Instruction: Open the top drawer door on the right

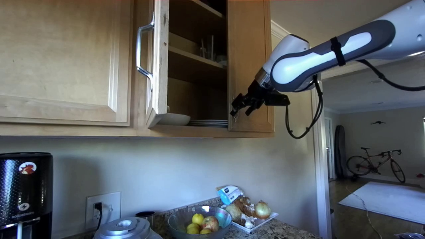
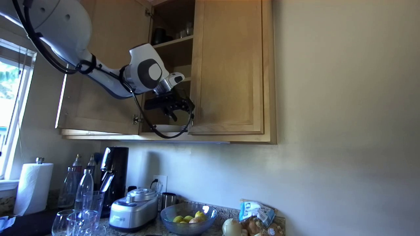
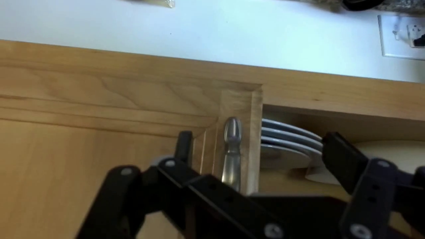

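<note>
The top drawer door (image 1: 249, 43) is a tall honey-wood cabinet door, and it is shut against its frame. It also shows in an exterior view (image 2: 229, 72) and at the left of the wrist view (image 3: 83, 166). Its short silver handle (image 3: 232, 146) stands vertical near the lower corner, its other end hidden behind the gripper. My gripper (image 1: 241, 113) is at that corner in both exterior views (image 2: 182, 114). In the wrist view the gripper (image 3: 258, 137) is open, with one finger on each side of the handle and the door's edge. The handle is nearer the left finger; contact with it cannot be told.
The matching door with the curved bar handle (image 1: 161, 59) stands open beside the cabinet opening. Plates (image 1: 209, 123) and a bowl (image 1: 174, 119) sit on the bottom shelf. Below are a glass fruit bowl (image 2: 188, 226), a silver appliance (image 2: 133, 213) and glassware (image 2: 85, 183).
</note>
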{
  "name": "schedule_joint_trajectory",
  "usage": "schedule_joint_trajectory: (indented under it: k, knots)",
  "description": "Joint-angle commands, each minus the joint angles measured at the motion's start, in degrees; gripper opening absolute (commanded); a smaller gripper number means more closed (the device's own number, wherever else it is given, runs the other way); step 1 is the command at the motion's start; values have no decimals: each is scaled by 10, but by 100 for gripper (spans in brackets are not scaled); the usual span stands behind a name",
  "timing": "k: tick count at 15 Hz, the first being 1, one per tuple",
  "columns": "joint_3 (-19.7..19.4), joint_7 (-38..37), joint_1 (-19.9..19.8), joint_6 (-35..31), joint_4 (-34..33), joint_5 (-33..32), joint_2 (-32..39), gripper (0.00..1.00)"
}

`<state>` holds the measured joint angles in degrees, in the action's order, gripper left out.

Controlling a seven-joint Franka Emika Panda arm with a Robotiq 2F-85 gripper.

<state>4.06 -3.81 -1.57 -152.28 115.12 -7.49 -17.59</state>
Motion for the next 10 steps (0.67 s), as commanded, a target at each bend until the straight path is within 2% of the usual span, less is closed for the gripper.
schedule_joint_trajectory:
  k: [1, 2, 10]
  knots:
    - [5, -22, -13, -6, -24, -19, 11, 87]
    - [5, -23, -15, -6, -30, -21, 14, 72]
    - [6, -37, -18, -8, -60, -50, 47, 20]
